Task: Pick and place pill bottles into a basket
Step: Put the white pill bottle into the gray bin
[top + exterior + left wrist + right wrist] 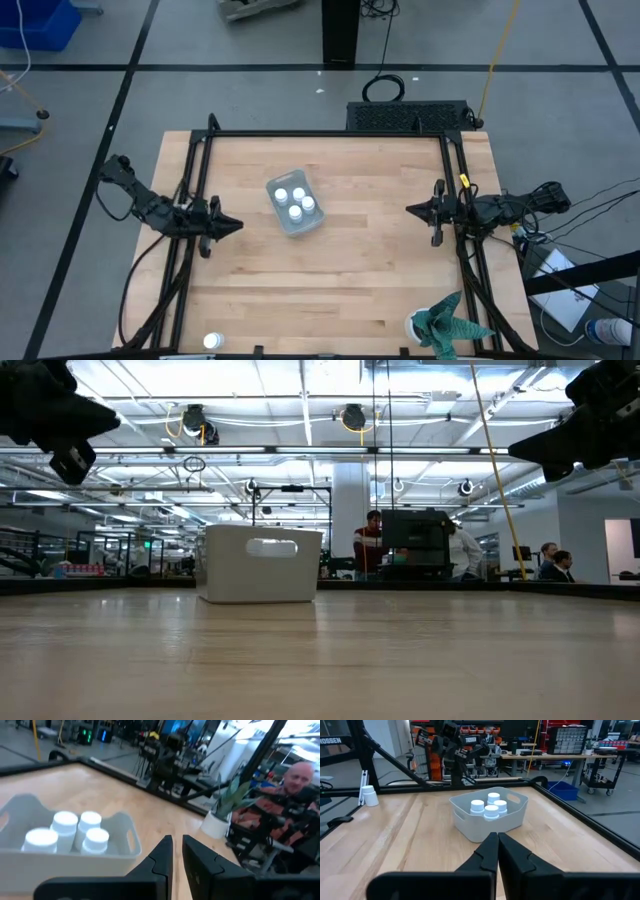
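The pale blue-grey basket (pixel 294 205) stands on the wooden table, left of its middle; it also shows in the low view (pixel 260 563). Four white-capped pill bottles (pixel 296 201) stand upright inside it, seen too in the left wrist view (pixel 75 832) and the right wrist view (pixel 490 805). One more pill bottle (pixel 212 342) stands at the table's near left edge, also in the right wrist view (pixel 369 796). My left gripper (pixel 236 226) hovers left of the basket, slightly open and empty. My right gripper (pixel 412 209) hovers at the table's right side, shut and empty.
A teal-and-white plant-like thing in a white pot (pixel 445 325) stands at the table's near right corner. A black frame (pixel 320 134) runs around the table's edges. Bare wood lies between the basket and my right gripper. People show in the room beyond (pixel 370 545).
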